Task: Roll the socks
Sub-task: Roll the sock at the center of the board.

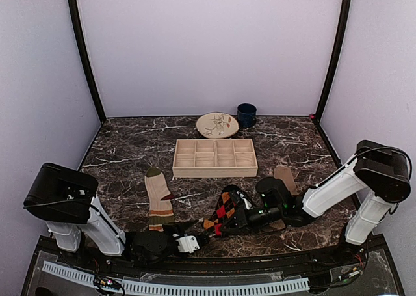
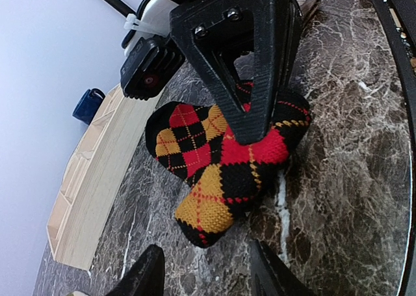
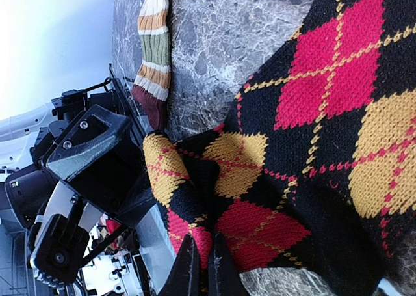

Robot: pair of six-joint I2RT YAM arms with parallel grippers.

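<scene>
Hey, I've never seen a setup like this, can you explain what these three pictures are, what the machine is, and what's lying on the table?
This is a robot with two arms bolted at the near edge of a marble-patterned table. The wide picture is taken from above and behind the arms. The other two come from small cameras on each wrist, looking past that arm's own fingers.

On the table lie three socks: a striped sock, a black argyle sock and a plain tan sock, partly hidden by the right arm. Farther back are a wooden divider tray, a patterned plate and a dark blue mug.

The right gripper is shut, pinching the argyle sock, which is partly folded over. The left gripper is open just short of it, holding nothing.
</scene>
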